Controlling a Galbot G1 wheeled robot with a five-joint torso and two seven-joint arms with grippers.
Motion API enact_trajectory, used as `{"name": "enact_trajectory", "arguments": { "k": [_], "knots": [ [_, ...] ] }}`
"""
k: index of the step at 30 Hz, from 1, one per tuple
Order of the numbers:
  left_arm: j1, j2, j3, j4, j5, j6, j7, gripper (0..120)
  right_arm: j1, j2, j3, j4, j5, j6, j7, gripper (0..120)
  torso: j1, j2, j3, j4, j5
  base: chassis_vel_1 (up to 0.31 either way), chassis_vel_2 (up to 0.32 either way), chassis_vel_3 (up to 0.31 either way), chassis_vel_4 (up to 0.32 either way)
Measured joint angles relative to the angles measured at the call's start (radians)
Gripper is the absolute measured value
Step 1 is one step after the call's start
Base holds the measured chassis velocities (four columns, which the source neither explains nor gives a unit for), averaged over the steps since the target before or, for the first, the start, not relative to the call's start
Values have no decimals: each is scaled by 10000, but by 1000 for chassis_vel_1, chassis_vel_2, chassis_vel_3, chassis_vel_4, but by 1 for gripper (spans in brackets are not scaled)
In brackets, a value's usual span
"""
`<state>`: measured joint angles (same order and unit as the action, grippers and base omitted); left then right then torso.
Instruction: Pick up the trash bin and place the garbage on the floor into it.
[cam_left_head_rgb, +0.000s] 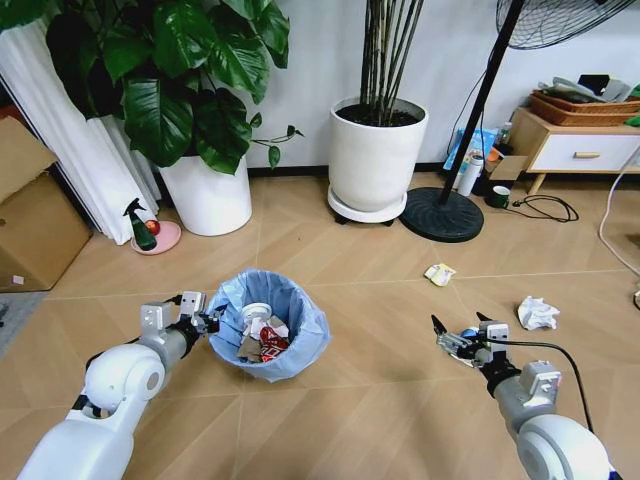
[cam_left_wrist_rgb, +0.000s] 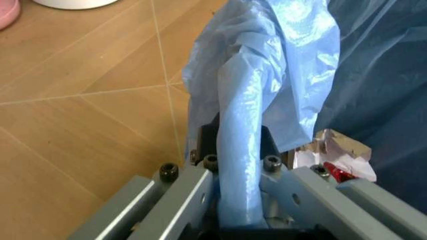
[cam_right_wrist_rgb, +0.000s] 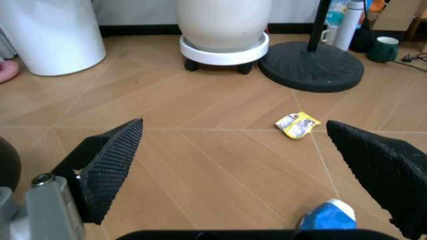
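The left end effector (cam_left_head_rgb: 212, 322) was closed on the rim of the trash bin (cam_left_head_rgb: 268, 325); it looked light, its bag lining slippery. The right end effector (cam_left_head_rgb: 458, 333) stood wide open, empty, well above the floor (cam_left_head_rgb: 370, 400).

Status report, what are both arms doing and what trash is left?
Left pincer shut on trash bin rim. Right pincer open, empty, high over floor. Yellowish wrapper, crumpled paper ball still out. Path clear.

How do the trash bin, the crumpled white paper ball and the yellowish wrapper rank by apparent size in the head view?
1. Trash bin, clearly largest.
2. Crumpled white paper ball.
3. Yellowish wrapper, smallest, though it lies farther from the camera, so this last ranking is unsure.
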<state>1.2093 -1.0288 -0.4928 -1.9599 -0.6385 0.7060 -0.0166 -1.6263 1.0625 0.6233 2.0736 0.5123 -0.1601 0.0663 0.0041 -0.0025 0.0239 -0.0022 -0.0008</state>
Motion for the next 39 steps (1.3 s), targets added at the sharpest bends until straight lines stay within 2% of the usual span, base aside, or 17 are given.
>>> {"name": "enact_trajectory", "arguments": {
  "k": [39],
  "knots": [
    [40, -118, 31, -9, 150, -22, 129, 0, -70, 153, 123, -199, -100, 113, -54, 100, -1, 0, 0, 0, 0, -112, -114, 110, 115]
  ]
}}
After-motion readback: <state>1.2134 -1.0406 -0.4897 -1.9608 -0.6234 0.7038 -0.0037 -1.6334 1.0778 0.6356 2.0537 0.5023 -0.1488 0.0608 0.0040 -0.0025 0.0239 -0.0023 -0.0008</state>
